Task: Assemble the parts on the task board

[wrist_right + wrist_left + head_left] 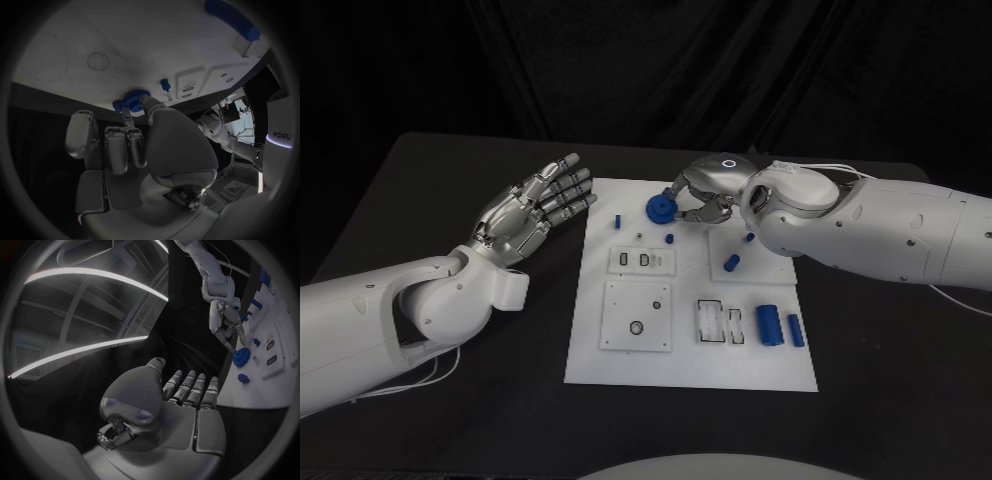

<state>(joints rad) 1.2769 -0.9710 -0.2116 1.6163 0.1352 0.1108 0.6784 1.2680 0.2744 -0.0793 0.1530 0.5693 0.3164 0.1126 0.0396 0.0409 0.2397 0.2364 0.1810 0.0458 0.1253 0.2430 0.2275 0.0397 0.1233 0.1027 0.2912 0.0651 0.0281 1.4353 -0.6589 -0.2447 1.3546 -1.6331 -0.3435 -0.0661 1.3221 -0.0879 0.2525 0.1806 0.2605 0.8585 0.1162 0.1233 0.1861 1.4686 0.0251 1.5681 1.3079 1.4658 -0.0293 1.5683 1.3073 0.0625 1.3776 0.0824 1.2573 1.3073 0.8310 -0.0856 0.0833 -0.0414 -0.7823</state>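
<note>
My right hand (708,196) pinches the blue gear (659,208) at the task board's (689,370) far edge; small, rigid and probably light, it is best held by its rim. My left hand (531,212) hovers open-palmed beside the board, holding nothing. Blue cylinders (770,323) lie near recessed slots.

A black table (444,200) carries the white task board (689,360) at its middle.
</note>
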